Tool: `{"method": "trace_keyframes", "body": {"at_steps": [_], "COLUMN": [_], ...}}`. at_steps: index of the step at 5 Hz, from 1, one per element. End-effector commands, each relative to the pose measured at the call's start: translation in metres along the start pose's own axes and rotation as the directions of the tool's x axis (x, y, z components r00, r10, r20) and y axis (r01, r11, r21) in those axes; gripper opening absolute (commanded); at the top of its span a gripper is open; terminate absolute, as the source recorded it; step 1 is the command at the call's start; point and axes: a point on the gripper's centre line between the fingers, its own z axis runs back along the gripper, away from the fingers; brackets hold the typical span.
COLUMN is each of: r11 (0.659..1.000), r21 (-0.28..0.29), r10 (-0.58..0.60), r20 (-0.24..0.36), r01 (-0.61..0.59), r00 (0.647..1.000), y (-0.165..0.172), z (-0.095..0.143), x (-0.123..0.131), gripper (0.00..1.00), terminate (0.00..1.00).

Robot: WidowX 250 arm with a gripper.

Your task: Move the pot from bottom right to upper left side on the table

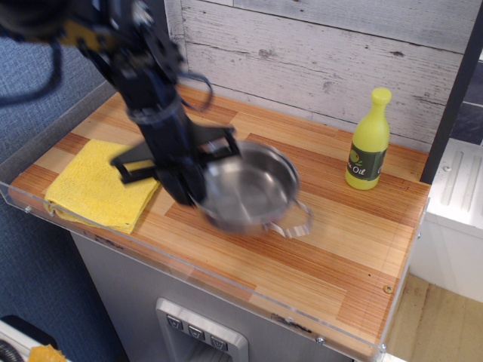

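pot (253, 188): shiny steel, shallow, motion-blurred | tilting, hanging mid-table | table (339, 249): striped wood planks, lying level

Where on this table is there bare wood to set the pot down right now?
Bare wood: the table's front right, below the yellow bottle, and the back strip along the plank wall between arm and bottle. Crowded: the left, where the yellow cloth lies beside the gripper carrying the pot.
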Motion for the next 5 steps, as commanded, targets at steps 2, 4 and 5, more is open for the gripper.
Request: {"method": "trace_keyframes", "body": {"at_steps": [2, 4, 5], "r11": [0.988, 0.981, 0.979], "r21": [-0.005, 0.006, 0.006], "r10": [0.153, 0.191, 0.204], "r20": [0.129, 0.104, 0.087], "r01": [-0.153, -0.192, -0.205], "r00": [0.980, 0.976, 0.975], "y": [0.006, 0.011, 0.017], "z": [0.017, -0.004, -0.010], "x": [0.097, 0.132, 0.131], "gripper": [0.00, 0.00, 0.00], "terminate": [0.00, 0.00, 0.00]}}
